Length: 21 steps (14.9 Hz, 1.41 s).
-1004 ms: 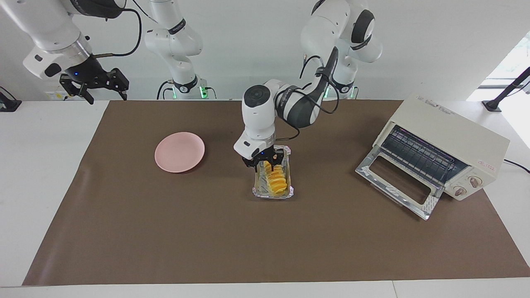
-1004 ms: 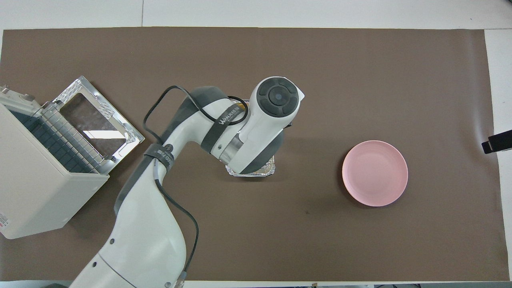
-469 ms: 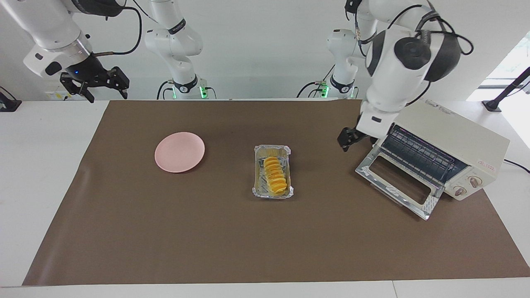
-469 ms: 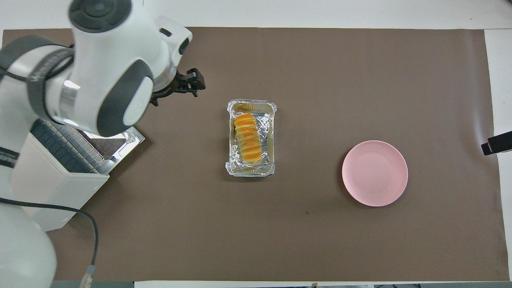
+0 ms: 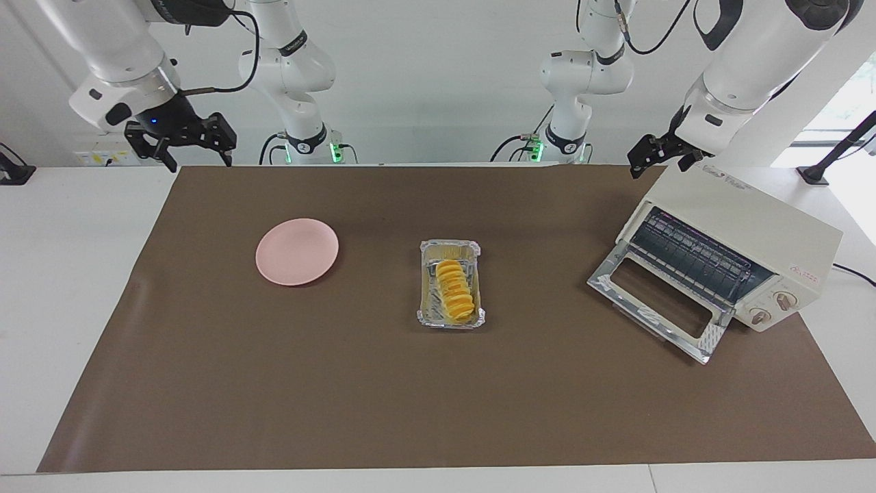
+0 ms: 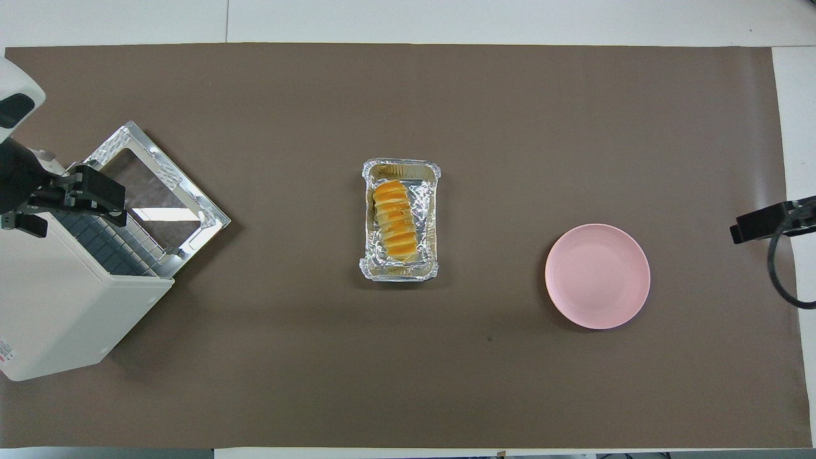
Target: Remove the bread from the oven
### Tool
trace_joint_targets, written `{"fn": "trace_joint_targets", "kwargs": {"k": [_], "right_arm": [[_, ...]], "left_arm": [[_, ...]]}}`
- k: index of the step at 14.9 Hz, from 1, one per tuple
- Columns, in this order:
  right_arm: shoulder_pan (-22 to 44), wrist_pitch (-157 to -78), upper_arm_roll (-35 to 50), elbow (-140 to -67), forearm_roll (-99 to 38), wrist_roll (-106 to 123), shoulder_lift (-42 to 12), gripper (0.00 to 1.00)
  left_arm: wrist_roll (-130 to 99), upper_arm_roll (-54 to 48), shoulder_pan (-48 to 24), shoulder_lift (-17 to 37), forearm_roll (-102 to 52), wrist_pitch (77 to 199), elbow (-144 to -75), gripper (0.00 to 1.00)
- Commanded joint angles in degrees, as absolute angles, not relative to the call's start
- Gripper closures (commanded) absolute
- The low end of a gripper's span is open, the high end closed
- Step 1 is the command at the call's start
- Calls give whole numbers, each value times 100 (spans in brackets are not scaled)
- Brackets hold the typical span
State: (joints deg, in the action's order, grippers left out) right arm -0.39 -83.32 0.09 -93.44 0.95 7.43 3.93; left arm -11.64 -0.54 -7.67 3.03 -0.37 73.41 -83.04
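Observation:
The golden-yellow bread lies in a crinkled foil tray in the middle of the brown mat; it also shows in the overhead view. The cream-white oven stands at the left arm's end of the table with its glass door dropped open and its wire rack bare. My left gripper is open and empty, raised over the oven's top. My right gripper is open and empty, raised over the mat's edge at the right arm's end.
A round pink plate sits on the mat between the foil tray and the right arm's end, and also shows in the overhead view. The brown mat covers most of the white table.
My left gripper let go at the foil tray and swung up and back over the oven. The tray with the bread stayed in place. The right gripper shifted slightly toward the mat.

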Motion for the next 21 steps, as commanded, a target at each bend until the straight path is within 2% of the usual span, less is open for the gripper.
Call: {"fn": "trace_joint_targets", "kwargs": {"k": [1,2,5,11,15,20,21], "right_arm": [[621,-8979,35,-9947,79,-224,519,0],[1033,-9452,35,-10158,70,-742,397,0],[1738,-10139,35,-10116,70,-1913,-288,0],[2521,-11530,35,-10055,70,-3311,-1492,0],[2979,-11812,35,-9151,88,-4218,-2757,0],[2936,-12593,26,-9606,132,-4113,-2839,0],[2936,-12647,26,-9615,141,-4096,-2865,3]], "left_arm": [[-924,-535,-247,-123,-114,7749,-8965,0],[-836,-536,-211,-71,-132,7882,-8913,0],[-826,-536,-229,-88,-132,7874,-8973,0],[-888,-510,-193,-149,-123,7822,-9018,0],[-905,-501,-193,-158,-123,7822,-9018,0],[-905,-501,-193,-158,-123,7822,-9018,0],[-905,-501,-193,-158,-123,7822,-9018,0]]}}
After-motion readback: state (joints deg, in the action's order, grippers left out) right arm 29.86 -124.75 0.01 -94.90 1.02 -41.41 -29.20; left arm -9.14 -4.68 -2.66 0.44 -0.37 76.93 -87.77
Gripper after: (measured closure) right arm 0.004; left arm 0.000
